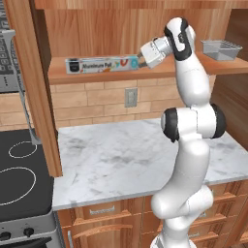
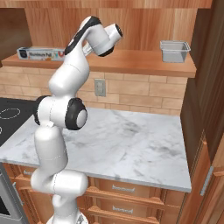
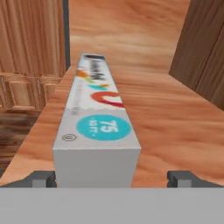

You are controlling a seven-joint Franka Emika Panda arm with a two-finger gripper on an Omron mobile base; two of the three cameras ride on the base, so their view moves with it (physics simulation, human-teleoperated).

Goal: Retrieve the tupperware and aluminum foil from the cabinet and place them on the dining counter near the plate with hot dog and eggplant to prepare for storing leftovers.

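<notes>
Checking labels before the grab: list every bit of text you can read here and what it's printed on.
"Aluminum Foil": side of the aluminum foil carton on the cabinet shelf.
"75": teal circle on the carton in the hand view; the small line under it looks like "SQ FT" but is blurred.
Other carton print: too blurred to read.

The 2 base views look forward and down from behind the arm, at 7 and 5 o'clock, sharing the cabinet point(image 1: 145, 72) shelf and marble worktop point(image 2: 131, 140). The hand view sits close, facing along the aluminum foil point(image 3: 98, 118) toward 12 o'clock.
</notes>
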